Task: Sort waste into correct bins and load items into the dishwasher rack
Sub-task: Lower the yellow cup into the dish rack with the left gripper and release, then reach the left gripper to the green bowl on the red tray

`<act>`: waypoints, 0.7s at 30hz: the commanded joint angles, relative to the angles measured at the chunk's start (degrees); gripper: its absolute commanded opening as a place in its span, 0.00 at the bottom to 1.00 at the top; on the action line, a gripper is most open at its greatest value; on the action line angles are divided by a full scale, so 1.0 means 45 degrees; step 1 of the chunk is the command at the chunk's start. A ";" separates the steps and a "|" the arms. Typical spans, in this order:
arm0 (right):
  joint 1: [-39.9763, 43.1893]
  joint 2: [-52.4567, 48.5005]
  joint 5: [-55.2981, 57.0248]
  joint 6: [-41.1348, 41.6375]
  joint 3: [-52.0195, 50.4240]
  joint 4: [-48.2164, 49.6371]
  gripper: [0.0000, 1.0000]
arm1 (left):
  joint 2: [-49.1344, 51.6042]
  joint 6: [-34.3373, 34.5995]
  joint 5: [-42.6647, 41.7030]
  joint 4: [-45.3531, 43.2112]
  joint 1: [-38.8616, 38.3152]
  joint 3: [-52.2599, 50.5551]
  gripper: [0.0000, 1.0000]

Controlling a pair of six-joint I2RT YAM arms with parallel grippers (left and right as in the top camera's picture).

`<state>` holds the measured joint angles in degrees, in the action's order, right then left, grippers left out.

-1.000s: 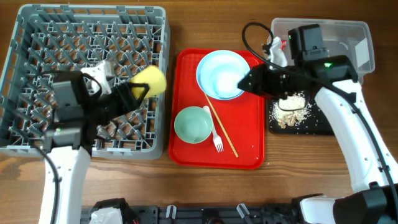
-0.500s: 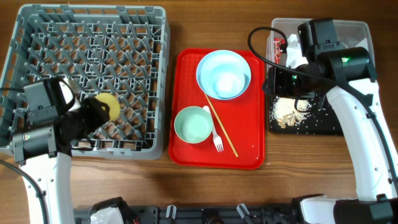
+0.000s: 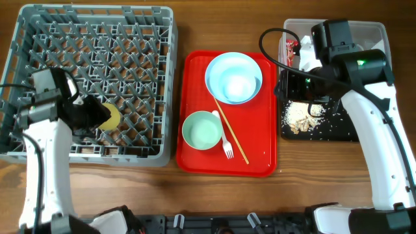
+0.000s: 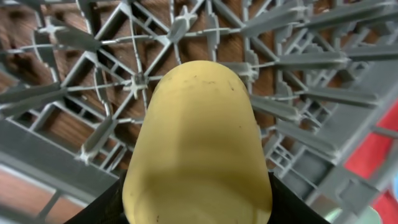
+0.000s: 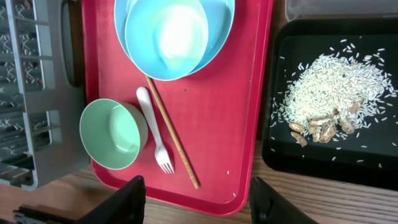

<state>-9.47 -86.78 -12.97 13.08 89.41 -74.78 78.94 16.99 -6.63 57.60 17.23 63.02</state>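
We judge the yellow cup (image 4: 198,143) to be light, stiff and smooth, so it may slip; its side walls seem the best place to hold it. The left tool (image 3: 96,117) is clamped on it at the near middle part of the dishwasher rack (image 3: 97,10), close above the pegs. The right tool (image 5: 196,202) stands apart and empty, by the black tray (image 5: 367,155).

On the red serving tray (image 5: 236,124), a pale blue bowl (image 5: 171,34) sits at the far edge and a green bowl (image 5: 112,134) near the left corner. A white plastic fork (image 5: 152,134) and a wooden chopstick (image 5: 173,134) lie side by side just beside the green bowl. To the tray's right, the black tray (image 5: 373,155) holds rice grains (image 5: 329,87) and beige scraps (image 5: 320,127). The grey rack (image 5: 31,93) borders the left. The right gripper (image 5: 196,184) stands half open, gripping nothing.
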 commanded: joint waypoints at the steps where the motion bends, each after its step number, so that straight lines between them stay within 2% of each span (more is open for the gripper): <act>1: 0.0039 0.0141 0.0257 -0.0238 0.0214 -0.0024 0.55 | 0.0937 -0.0165 0.0112 -0.0355 0.0078 0.0180 0.27; 2: 0.0039 0.0141 0.0257 -0.0243 0.0214 -0.0024 0.55 | 0.1112 -0.0165 0.0112 -0.0389 0.0078 0.0180 0.40; 3: 0.0039 0.0141 0.0257 -0.0238 0.0214 -0.0039 0.55 | 0.1219 -0.0165 0.0107 -0.0389 0.0078 0.0180 0.61; 4: 0.0039 0.0141 0.0253 -0.0238 0.0214 -0.0063 0.61 | 0.1234 -0.0165 0.0107 -0.0423 0.0078 0.0180 0.82; 5: 0.0039 0.0141 0.0209 -0.0233 0.0214 -0.0083 0.66 | 0.1175 -0.0165 0.0044 -0.0466 0.0078 0.0209 0.95; 6: 0.0039 0.0141 0.0209 -0.0238 0.0214 -0.0083 0.72 | 0.1098 -0.0165 0.0005 -0.0471 0.0078 0.0282 1.00; 7: 0.0039 0.0141 0.0209 -0.0238 0.0214 -0.0078 0.77 | 0.1001 -0.0170 -0.0044 -0.0461 0.0078 0.0389 1.00; 9: 0.0039 0.0141 0.0214 -0.0228 0.0214 -0.0073 0.96 | 0.0631 -0.0165 -0.0403 -0.0461 0.0053 0.0714 1.00; 10: 0.0039 0.0141 0.0219 -0.0233 0.0214 -0.0073 1.00 | 0.0321 -0.0151 -0.0738 -0.0461 0.0044 0.0918 1.00; 13: 0.0039 0.0141 0.0219 -0.0233 0.0214 -0.0073 1.00 | -0.0423 -0.0015 -0.1229 -0.0554 -0.0432 0.1083 1.00; 17: 0.0044 0.0141 0.0427 -0.0199 0.0214 -0.0136 1.00 | -0.1069 -0.0015 -0.1180 -0.0665 -0.2725 0.1083 1.00; 20: 0.0185 0.0146 0.2438 0.2210 0.0214 -0.0549 1.00 | -0.0908 -0.0015 -0.1185 -0.0806 -0.4896 0.1069 1.00; 21: 0.0345 0.0146 0.2506 0.2458 0.0214 -0.0544 1.00 | -0.0826 -0.0019 -0.1185 -0.0879 -0.5571 0.1069 1.00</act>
<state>-9.39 -86.78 -9.08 15.66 89.41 -76.64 74.67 16.80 -11.05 54.28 -0.25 66.83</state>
